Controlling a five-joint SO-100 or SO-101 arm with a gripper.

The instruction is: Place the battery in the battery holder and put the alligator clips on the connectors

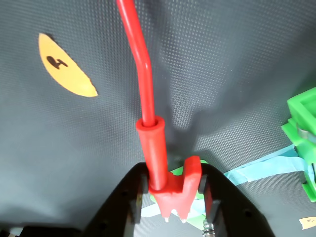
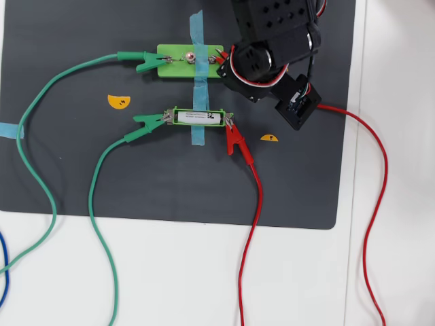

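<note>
The gripper point(image 1: 174, 195), closed on a red alligator clip point(image 1: 170, 190) beside the green plate point(image 2: 173, 61), risks missing the connector if the clip twists.

No legible text in either view. Battery point(image 2: 198, 117) in the battery holder point(image 2: 175, 117) carries fine dark print, too small to read from overhead. Orange half-disc sticker point(image 1: 65, 65) on the mat bears a black mark, not readable as a letter; the orange stickers near the holder point(image 2: 118, 101) point(image 2: 269, 138) show similar dark specks.
</note>
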